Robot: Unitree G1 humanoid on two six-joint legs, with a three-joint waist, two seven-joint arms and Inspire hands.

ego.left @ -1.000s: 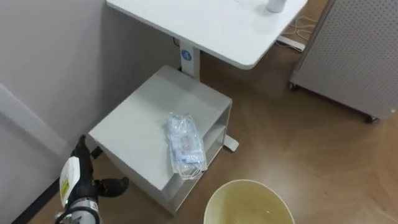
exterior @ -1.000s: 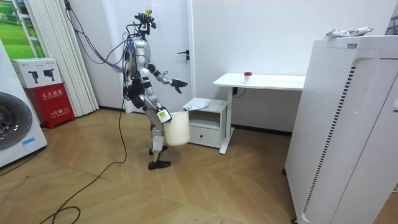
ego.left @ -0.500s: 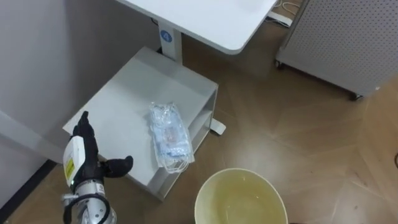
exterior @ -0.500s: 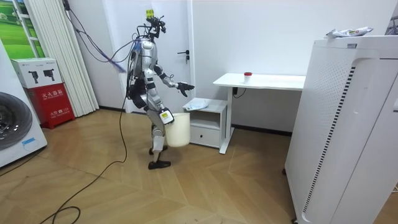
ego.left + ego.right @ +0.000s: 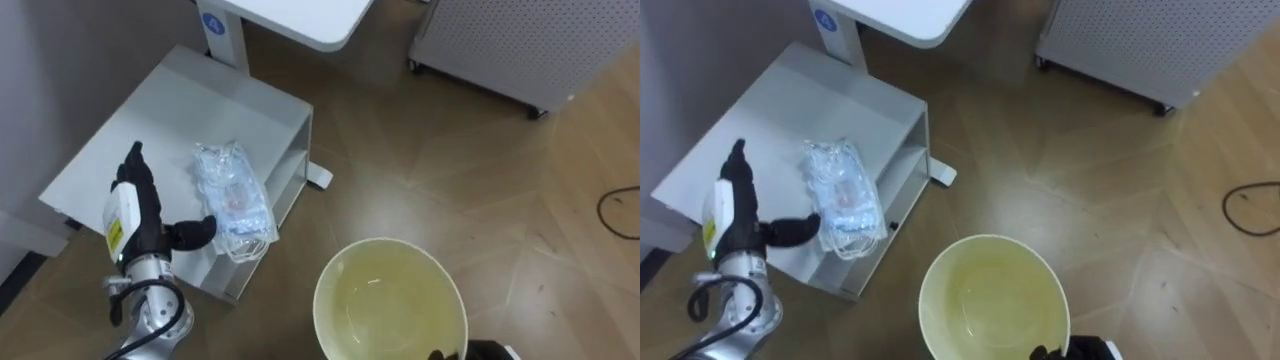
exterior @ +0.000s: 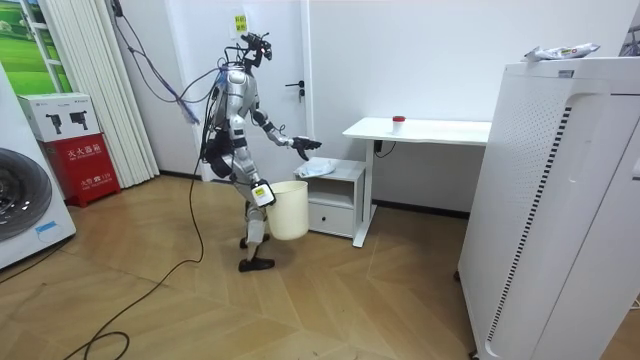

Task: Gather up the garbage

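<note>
Clear crumpled plastic bag [image 5: 233, 198], the garbage, lies on top of a low grey cabinet [image 5: 120, 150] at the left of the frame, near its front edge. The left hand [image 5: 135, 215] stands at the lower left with fingers straight and thumb spread, holding nothing. Its thumb tip meets the bag's near end in the picture, though whether they touch cannot be told. A pale yellow bucket [image 5: 388, 300] sits at the lower centre over a wood floor [image 5: 480, 170], and the right hand [image 5: 487, 351], at the bottom edge, pinches its rim. A white table [image 5: 300, 15] juts in at the top, its column behind the cabinet. In the room view the robot stands upright just beside the cabinet, 1 arm stretched over it, with the bucket hanging at its side clear of the floor.
</note>
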